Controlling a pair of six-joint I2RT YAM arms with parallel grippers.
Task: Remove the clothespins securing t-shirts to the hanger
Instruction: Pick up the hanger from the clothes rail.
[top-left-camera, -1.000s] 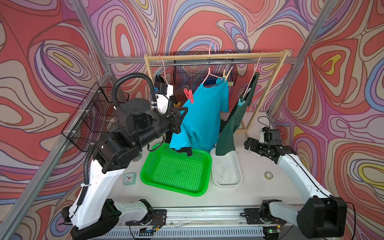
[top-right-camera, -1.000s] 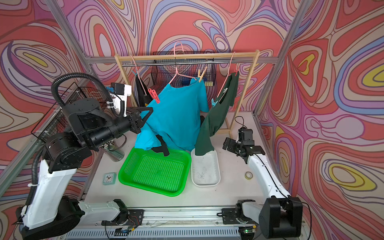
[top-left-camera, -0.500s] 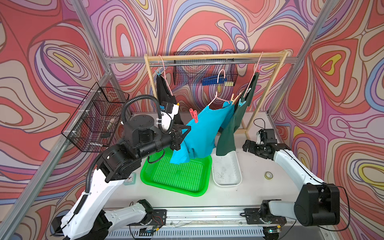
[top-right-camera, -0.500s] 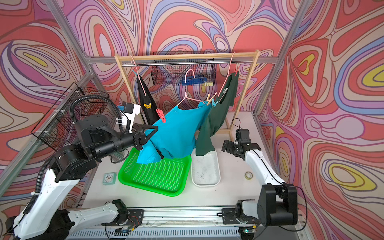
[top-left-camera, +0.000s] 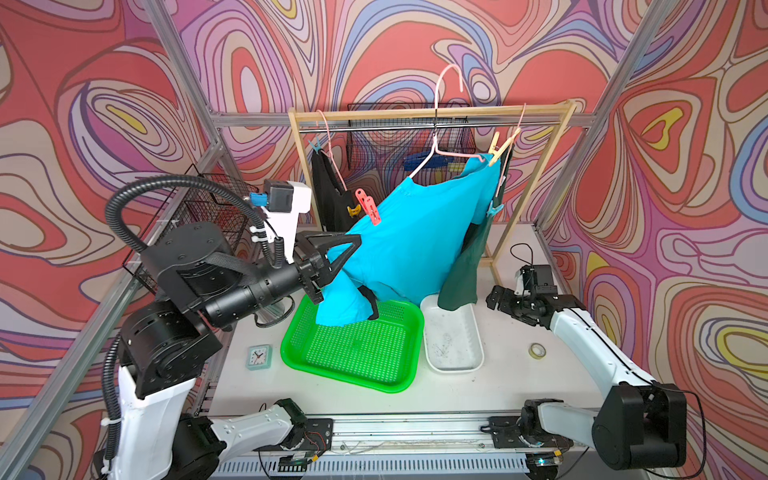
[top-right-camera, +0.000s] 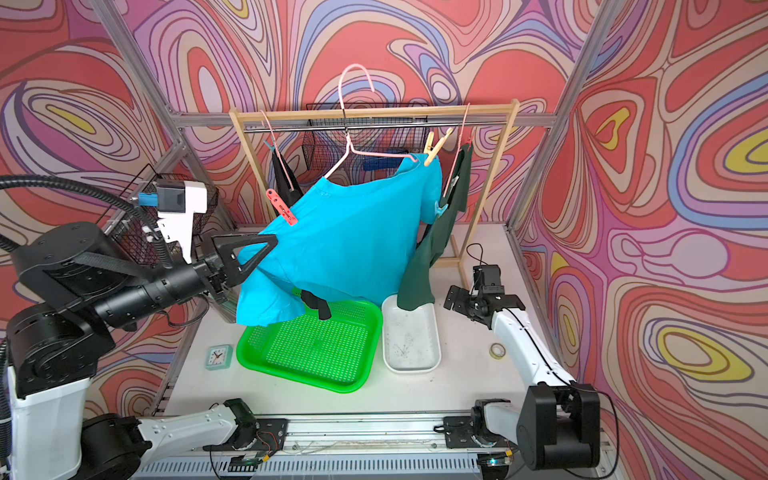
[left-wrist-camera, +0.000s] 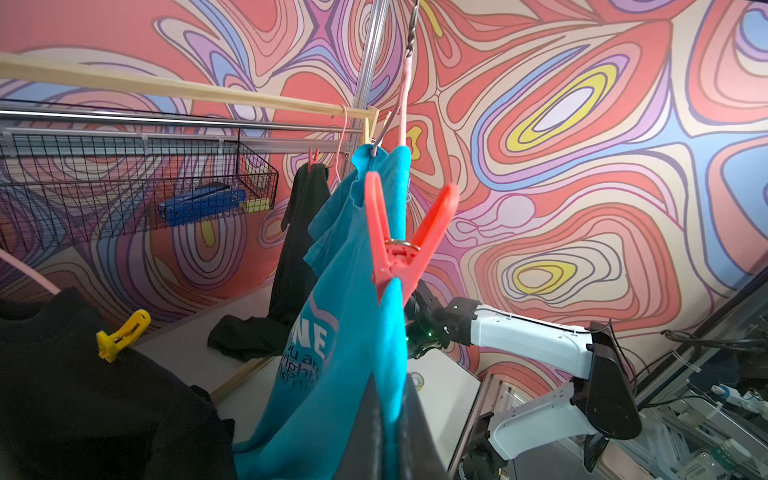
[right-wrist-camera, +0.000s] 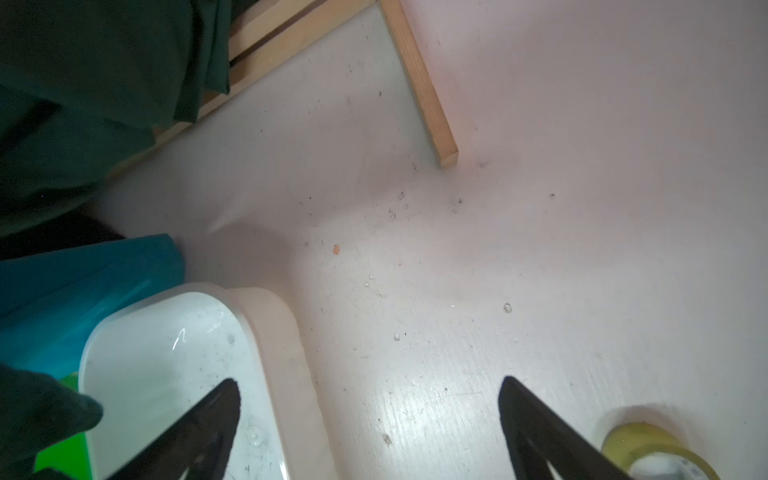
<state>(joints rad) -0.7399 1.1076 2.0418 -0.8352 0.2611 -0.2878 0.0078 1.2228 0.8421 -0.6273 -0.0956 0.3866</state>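
Note:
My left gripper (top-left-camera: 354, 240) is shut on the sleeve edge of the turquoise t-shirt (top-left-camera: 415, 237), with the cloth pinched between its jaws (left-wrist-camera: 390, 399). A red clothespin (top-left-camera: 368, 206) (left-wrist-camera: 398, 249) grips that shirt just above the jaws. The shirt's pink hanger (top-left-camera: 437, 124) is tilted, and a beige clothespin (top-left-camera: 500, 146) sits at its right end. The black t-shirt (top-left-camera: 328, 195) carries a yellow clothespin (top-left-camera: 352, 210) and a light blue one (top-left-camera: 314, 145). On the dark green t-shirt (top-left-camera: 459, 282) sits another light blue clothespin (top-left-camera: 494, 209). My right gripper (top-left-camera: 496, 298) (right-wrist-camera: 370, 386) hangs open, low over the table.
A green perforated tray (top-left-camera: 390, 380) and a white tub (top-left-camera: 478, 357) lie under the shirts. A small clock (top-left-camera: 258, 356) and a tape roll (top-left-camera: 537, 350) sit on the table. Wire baskets (top-left-camera: 208, 208) hang at left and behind the wooden rack (top-left-camera: 536, 166).
My left gripper dipped with the turquoise sleeve, then rose again. The pink hanger dropped and has swung back up, its hook now above the rail. The right arm shifted slightly.

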